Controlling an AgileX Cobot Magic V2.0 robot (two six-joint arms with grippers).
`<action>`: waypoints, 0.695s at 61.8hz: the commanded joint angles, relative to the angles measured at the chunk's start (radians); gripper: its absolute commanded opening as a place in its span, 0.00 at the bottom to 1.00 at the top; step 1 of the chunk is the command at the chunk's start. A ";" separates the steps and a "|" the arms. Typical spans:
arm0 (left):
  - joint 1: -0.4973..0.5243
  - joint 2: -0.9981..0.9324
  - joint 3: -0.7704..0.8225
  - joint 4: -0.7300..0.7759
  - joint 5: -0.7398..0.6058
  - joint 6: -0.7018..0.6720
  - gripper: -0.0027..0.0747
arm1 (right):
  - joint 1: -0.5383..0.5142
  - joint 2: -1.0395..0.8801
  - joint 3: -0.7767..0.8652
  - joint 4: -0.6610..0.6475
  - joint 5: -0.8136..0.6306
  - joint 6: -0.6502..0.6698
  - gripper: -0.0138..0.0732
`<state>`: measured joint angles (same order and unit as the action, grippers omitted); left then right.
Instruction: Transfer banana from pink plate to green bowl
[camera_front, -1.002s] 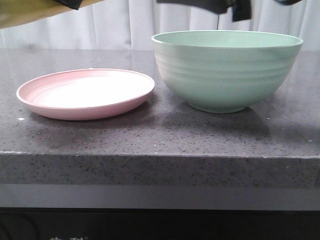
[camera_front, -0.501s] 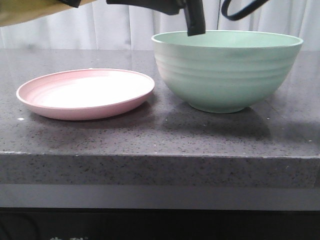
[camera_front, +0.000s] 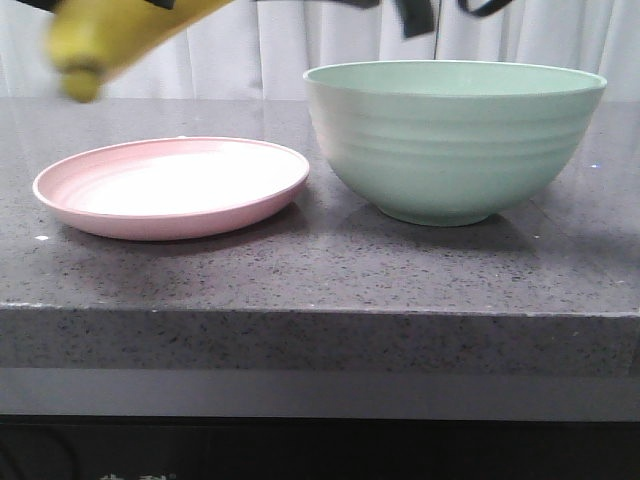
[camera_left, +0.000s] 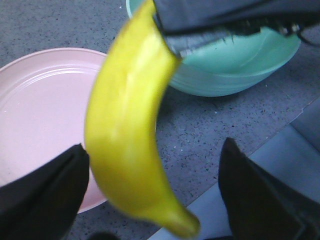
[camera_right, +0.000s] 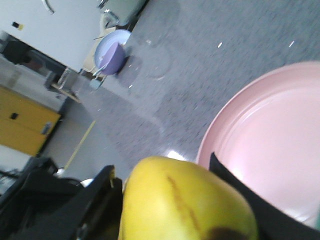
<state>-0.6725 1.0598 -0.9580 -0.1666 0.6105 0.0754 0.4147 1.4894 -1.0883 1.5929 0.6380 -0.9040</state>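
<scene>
The yellow banana (camera_front: 130, 30) hangs high above the left side of the empty pink plate (camera_front: 170, 185), blurred, with its tip pointing down-left. My right gripper (camera_right: 162, 172) is shut on the banana (camera_right: 185, 205), with the plate (camera_right: 270, 140) below it. In the left wrist view the banana (camera_left: 130, 130) hangs from the right gripper's dark fingers (camera_left: 210, 22), between the wide-open fingers of my left gripper (camera_left: 155, 147) without touching them. The green bowl (camera_front: 455, 140) stands right of the plate; it also shows in the left wrist view (camera_left: 235, 70), and what shows of its inside is empty.
The dark speckled counter ends at a front edge (camera_front: 320, 310) close below the plate and bowl. A white curtain (camera_front: 280, 50) hangs behind. A small lilac cup (camera_right: 111, 55) stands far off on the counter. Dark arm parts (camera_front: 410, 15) cross the top of the front view.
The banana has swung down into the front view at the top left, with its tip now showing. The dark arm part that hung over the bowl's rim has risen to the top edge.
</scene>
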 joint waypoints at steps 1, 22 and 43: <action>-0.007 -0.021 -0.029 -0.020 -0.063 -0.009 0.75 | -0.052 -0.039 -0.106 -0.051 -0.006 -0.005 0.31; -0.007 -0.021 -0.029 -0.020 -0.063 -0.009 0.75 | -0.279 -0.039 -0.360 -0.477 0.094 0.103 0.31; -0.007 -0.021 -0.029 -0.020 -0.063 -0.009 0.75 | -0.298 0.060 -0.375 -0.817 0.131 0.208 0.36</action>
<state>-0.6725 1.0598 -0.9580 -0.1702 0.6105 0.0754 0.1076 1.5550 -1.4265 0.7691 0.7926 -0.7044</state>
